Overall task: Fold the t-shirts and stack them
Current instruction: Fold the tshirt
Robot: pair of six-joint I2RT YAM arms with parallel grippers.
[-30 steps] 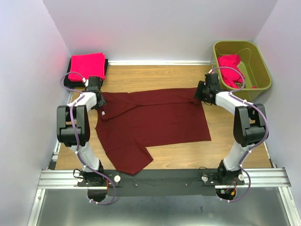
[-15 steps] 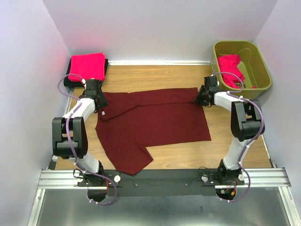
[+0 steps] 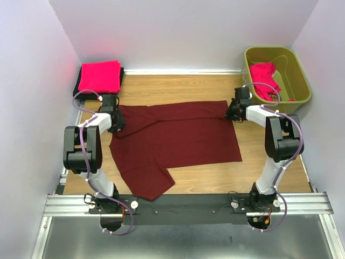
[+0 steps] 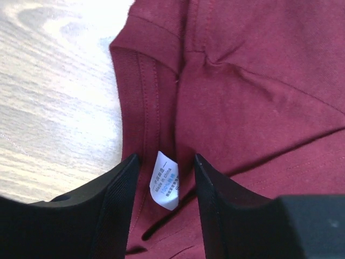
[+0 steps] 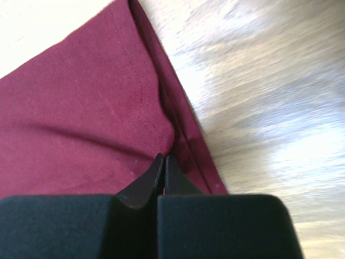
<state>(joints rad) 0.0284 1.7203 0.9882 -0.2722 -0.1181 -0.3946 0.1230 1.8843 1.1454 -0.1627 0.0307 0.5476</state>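
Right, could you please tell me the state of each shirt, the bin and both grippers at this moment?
maroon t-shirt: partly folded, its far side folded in.
folded pink-red t-shirt: neatly folded, far-left corner.
crumpled pink-red t-shirt: bunched up inside the bin.
olive bin: upright, holding that crumpled shirt.
left gripper: open, over the maroon t-shirt's collar.
right gripper: shut, pinching the maroon t-shirt's edge.

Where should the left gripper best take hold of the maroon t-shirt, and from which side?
Probably the ribbed collar of the maroon t-shirt, beside the white label, coming from above. The shirt lies flat, and the collar is a thicker, doubled edge. The open left gripper stands over the label there.
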